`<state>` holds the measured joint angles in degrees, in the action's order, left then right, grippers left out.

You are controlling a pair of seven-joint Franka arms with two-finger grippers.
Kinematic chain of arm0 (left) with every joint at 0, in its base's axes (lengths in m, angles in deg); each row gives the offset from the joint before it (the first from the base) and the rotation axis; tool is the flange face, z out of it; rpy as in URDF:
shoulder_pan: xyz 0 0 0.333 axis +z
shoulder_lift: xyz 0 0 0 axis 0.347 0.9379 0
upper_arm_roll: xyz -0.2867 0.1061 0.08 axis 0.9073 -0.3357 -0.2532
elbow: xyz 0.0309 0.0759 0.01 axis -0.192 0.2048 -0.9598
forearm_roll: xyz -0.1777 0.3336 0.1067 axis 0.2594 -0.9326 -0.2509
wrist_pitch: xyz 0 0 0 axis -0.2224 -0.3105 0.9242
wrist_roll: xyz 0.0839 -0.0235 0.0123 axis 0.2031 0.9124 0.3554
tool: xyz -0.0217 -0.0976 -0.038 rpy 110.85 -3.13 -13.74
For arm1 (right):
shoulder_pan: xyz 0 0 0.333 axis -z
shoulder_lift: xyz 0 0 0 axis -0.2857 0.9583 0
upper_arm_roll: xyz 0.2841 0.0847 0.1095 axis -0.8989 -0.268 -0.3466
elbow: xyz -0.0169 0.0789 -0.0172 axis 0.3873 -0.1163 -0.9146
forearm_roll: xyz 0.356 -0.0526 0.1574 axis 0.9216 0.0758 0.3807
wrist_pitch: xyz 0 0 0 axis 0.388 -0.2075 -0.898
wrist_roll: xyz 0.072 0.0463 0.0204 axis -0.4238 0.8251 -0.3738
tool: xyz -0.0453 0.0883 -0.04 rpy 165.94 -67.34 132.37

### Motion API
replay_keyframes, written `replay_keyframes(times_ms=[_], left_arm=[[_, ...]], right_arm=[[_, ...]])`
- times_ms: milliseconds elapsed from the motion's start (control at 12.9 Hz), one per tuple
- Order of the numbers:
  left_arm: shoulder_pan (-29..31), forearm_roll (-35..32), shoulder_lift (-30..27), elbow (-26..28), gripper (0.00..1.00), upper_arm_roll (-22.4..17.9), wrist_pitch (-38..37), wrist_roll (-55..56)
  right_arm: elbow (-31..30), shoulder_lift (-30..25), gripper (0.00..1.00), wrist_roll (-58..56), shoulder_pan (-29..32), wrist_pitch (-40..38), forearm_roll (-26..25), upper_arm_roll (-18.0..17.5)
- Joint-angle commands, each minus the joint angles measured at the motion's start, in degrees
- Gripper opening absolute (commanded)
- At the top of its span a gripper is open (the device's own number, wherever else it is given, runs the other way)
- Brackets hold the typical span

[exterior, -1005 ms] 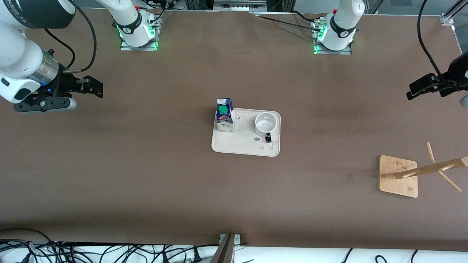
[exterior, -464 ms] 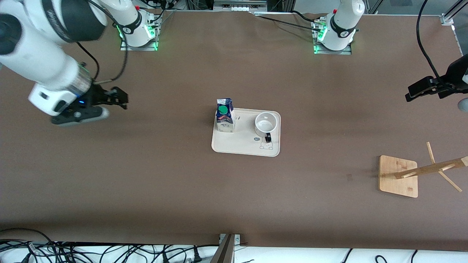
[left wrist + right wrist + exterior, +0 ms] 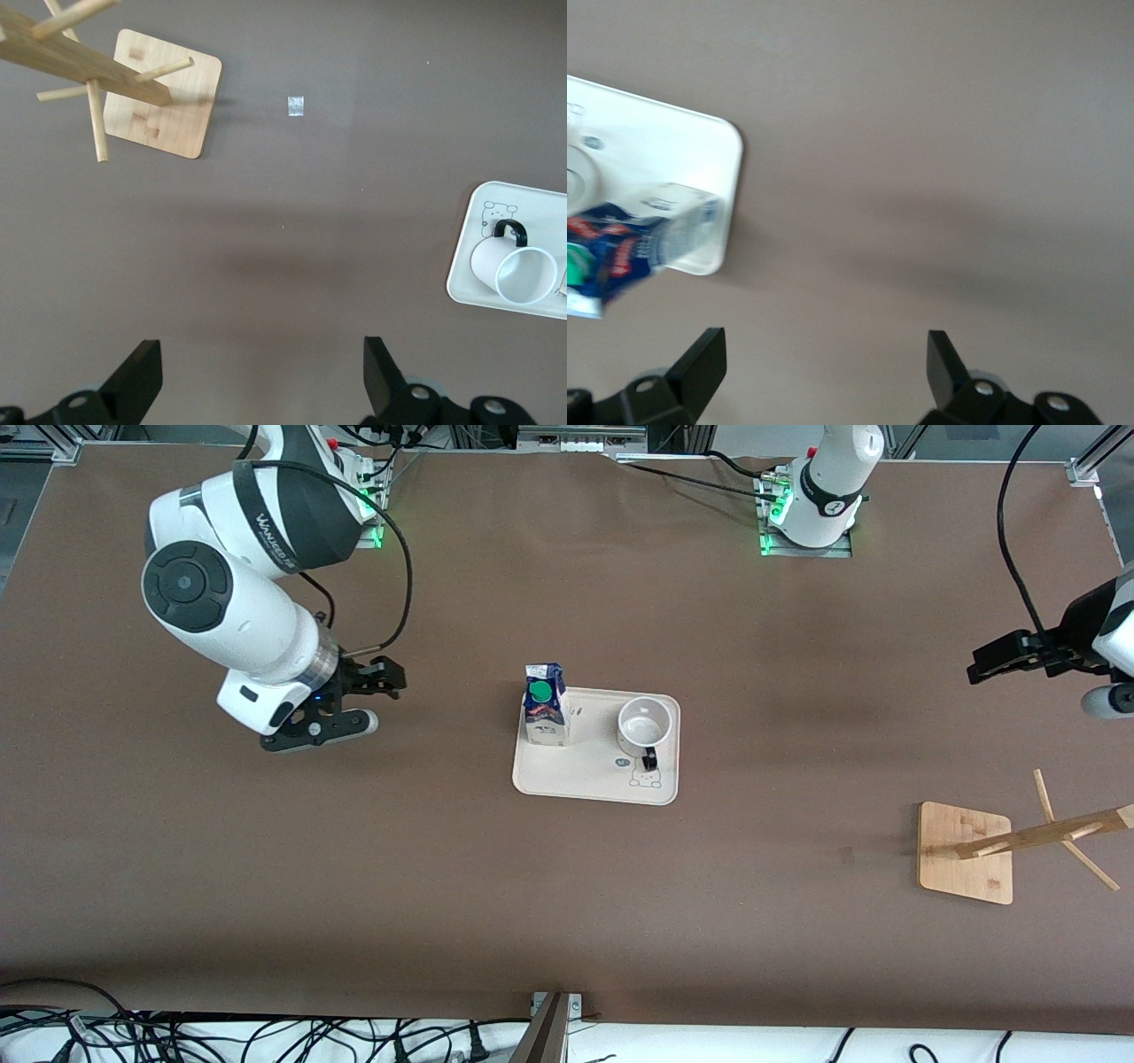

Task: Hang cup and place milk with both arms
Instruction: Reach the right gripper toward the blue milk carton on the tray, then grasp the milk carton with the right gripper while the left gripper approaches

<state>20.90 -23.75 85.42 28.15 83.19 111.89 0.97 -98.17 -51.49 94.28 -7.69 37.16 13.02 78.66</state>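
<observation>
Two black grippers hang open and empty — right gripper (image 3: 376, 682) over bare table near the blue-and-white milk carton (image 3: 544, 707), left gripper (image 3: 997, 660) well apart. White smiley mug (image 3: 644, 724) shares the cream tray (image 3: 585, 779) — upright.

The right arm (image 3: 266, 522) bears partly legible white lettering.

Glossy ceramic cup (image 3: 644, 724), wooden rack (image 3: 966, 852)

Both arms are built of white rounded segments with black bands; grey lettering is printed on a band of the right arm (image 3: 257, 522). Black cables are looped along them. Green lights are seen at the bases. Each hand is black, and a silver ring is fitted above the right hand (image 3: 354, 700).
</observation>
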Motion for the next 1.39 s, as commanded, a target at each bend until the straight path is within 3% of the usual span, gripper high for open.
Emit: replay_keyframes(times_ms=[0,309,1005,1314], left_arm=[[-0.07,1.33,1.07,0.0,1.0,0.31,0.02,-0.86],[0.02,1.33,1.16,0.18,1.0,0.31,-0.68,-0.69],[0.37,0.72,2.13,-0.18,1.0,0.13,-2.96,-1.39],[0.46,0.72,2.22,-0.26,1.0,0.05,-2.96,-1.48]], right_arm=[[2.08,3.9,1.0,12.11,-5.13,4.93,3.19,-0.27],[2.08,7.95,1.0,24.62,-12.17,13.92,3.1,-0.79],[1.12,11.91,1.0,33.42,-19.82,17.35,1.88,-0.53],[-1.17,11.83,1.0,33.33,-20.0,17.27,-0.5,-0.53]])
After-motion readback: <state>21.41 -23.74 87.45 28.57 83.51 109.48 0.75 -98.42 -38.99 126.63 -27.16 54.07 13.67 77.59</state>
